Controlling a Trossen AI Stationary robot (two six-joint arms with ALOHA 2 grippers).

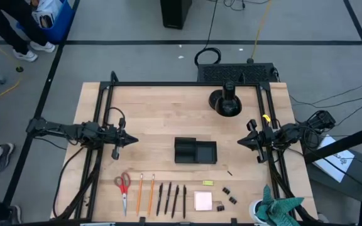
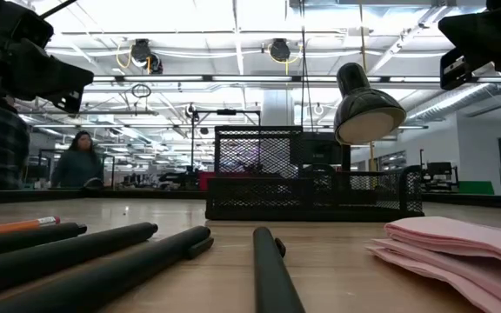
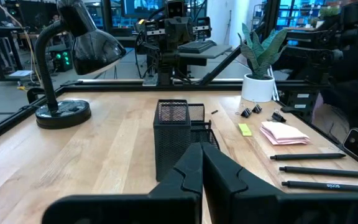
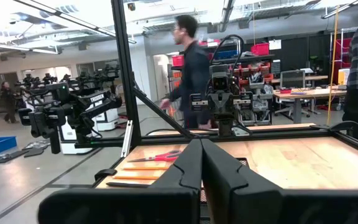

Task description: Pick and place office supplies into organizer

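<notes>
The black mesh organizer (image 1: 195,151) stands at the table's middle; it also shows in the left wrist view (image 3: 182,134). Along the near edge lie red-handled scissors (image 1: 122,186), two orange pencils (image 1: 145,192), several dark pens (image 1: 171,199), a pink sticky-note pad (image 1: 203,201), a yellow-green eraser (image 1: 208,182) and black binder clips (image 1: 229,195). My left gripper (image 1: 131,140) hovers left of the organizer, shut and empty, pointing at it (image 3: 201,149). My right gripper (image 1: 241,142) hovers right of the organizer, shut and empty (image 4: 201,144).
A black desk lamp (image 1: 225,100) on a round base stands at the far middle-right. A teal-green plant in a white pot (image 1: 275,207) stands at the near right corner. Black frame rails (image 1: 99,144) run along the table's sides. People show in the room beyond.
</notes>
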